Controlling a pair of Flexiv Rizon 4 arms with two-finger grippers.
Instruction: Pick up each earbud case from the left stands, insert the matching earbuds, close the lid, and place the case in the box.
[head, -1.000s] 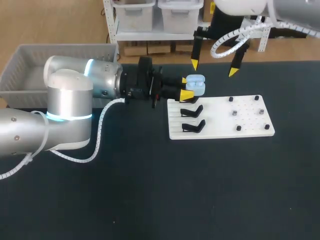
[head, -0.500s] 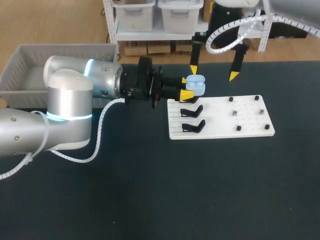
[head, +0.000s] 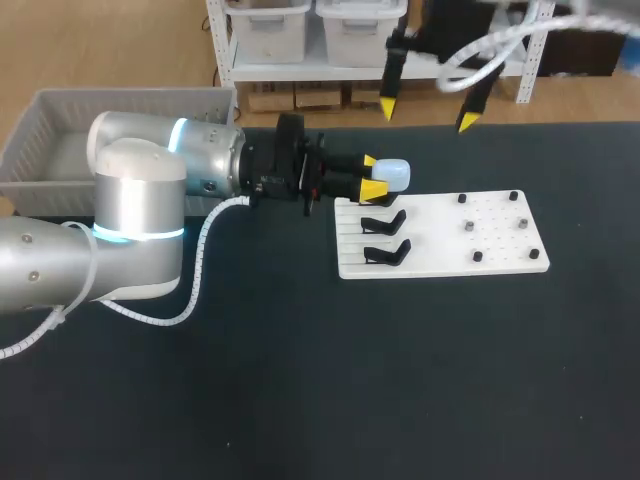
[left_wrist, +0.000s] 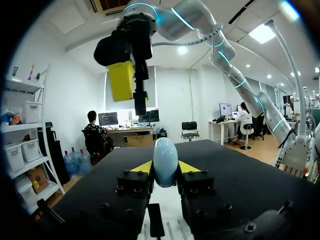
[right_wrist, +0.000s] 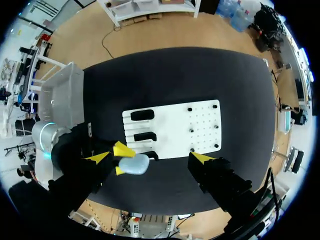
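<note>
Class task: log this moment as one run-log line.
left gripper: shut on light-blue earbud case, lid closed | right gripper: open, empty, raised

My left arm (head: 140, 215) bars the table's (head: 330, 390) far-left side, the white board (head: 500, 240) with its black stands (head: 386, 252) sits toward the far edge right of middle, and the near half lies bare.

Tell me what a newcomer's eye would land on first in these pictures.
First, the pale blue earbud case, pinched between the yellow tips of the left gripper at the far left corner of the white board. Next, the right gripper, hanging open over the far edge of the table, beyond the case. Three empty black stands sit on the board's left side.
</note>
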